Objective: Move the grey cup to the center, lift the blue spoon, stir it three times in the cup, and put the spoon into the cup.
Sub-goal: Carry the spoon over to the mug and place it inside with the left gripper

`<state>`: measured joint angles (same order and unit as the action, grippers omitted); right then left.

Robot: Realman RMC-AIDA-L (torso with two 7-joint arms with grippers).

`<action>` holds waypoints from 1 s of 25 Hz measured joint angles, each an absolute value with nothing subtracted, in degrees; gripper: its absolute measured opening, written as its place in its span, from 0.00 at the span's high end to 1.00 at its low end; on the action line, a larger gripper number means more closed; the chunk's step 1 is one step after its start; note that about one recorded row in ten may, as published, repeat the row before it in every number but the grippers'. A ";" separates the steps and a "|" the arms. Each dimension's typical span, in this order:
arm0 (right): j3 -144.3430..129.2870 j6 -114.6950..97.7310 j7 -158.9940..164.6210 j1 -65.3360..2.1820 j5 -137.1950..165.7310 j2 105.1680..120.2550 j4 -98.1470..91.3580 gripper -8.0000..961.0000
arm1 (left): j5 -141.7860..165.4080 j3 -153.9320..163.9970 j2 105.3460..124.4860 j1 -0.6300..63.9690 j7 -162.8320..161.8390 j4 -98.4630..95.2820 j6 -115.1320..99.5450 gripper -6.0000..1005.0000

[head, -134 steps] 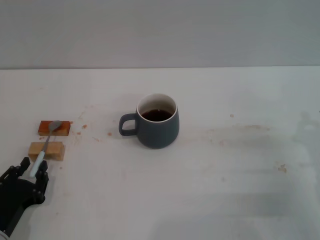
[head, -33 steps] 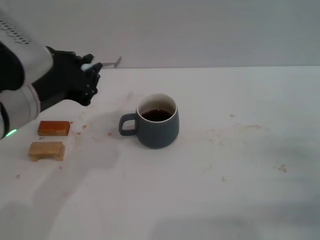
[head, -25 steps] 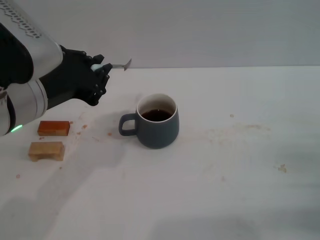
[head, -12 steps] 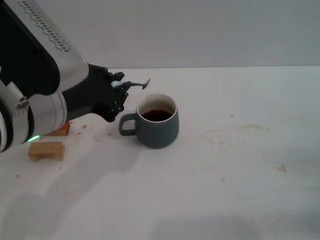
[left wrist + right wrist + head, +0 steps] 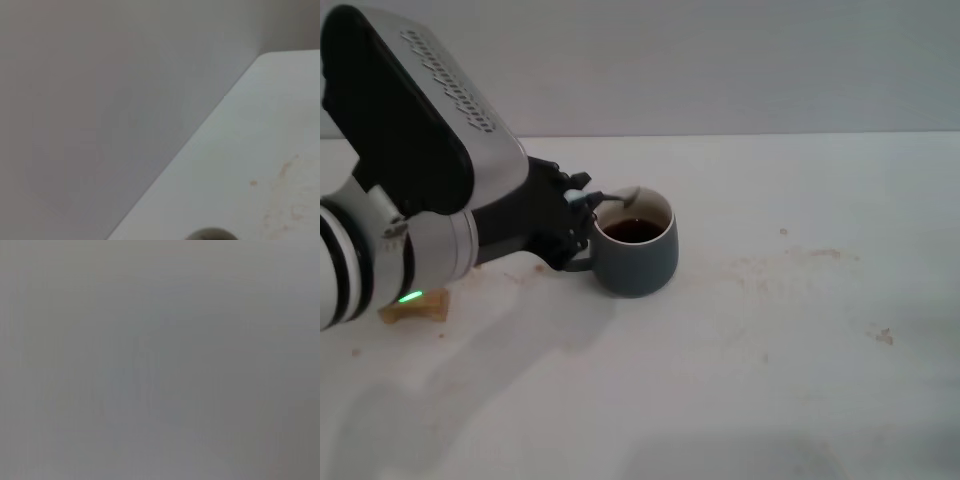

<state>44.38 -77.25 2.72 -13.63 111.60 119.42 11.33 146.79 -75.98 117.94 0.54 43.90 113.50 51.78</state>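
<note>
The blue spoon [image 5: 616,199] is being held in the closed jaws of the left gripper [image 5: 582,203], its metal bowl poised over the grey cup [image 5: 635,253]. The cup is standing upright on the stained white surface [image 5: 790,330], coffee inside. A tan block [image 5: 420,308] is being partly hidden by the arm.

A plain grey wall [image 5: 740,60] is standing behind a white table [image 5: 800,380], meeting it in a straight line. Faint brown stains [image 5: 790,262] are marking the tabletop, and soft shadows are lying across its left side.
</note>
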 joint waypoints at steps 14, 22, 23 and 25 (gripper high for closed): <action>43.86 -77.58 2.72 -12.92 111.64 119.54 12.08 0.99 | 146.80 -77.20 117.91 6.88 44.40 102.37 50.68 0.85; 43.76 -77.79 2.72 -12.92 111.87 119.53 12.78 0.99 | 146.76 -78.00 117.95 11.15 45.46 96.67 49.36 0.85; 43.76 -77.79 2.72 -12.92 111.87 119.53 12.78 0.99 | 146.75 -78.00 117.94 11.75 45.48 96.08 49.27 0.85; 43.77 -77.79 2.72 -12.93 111.89 119.49 12.79 0.99 | 146.74 -77.78 117.94 12.79 45.51 95.12 49.02 0.85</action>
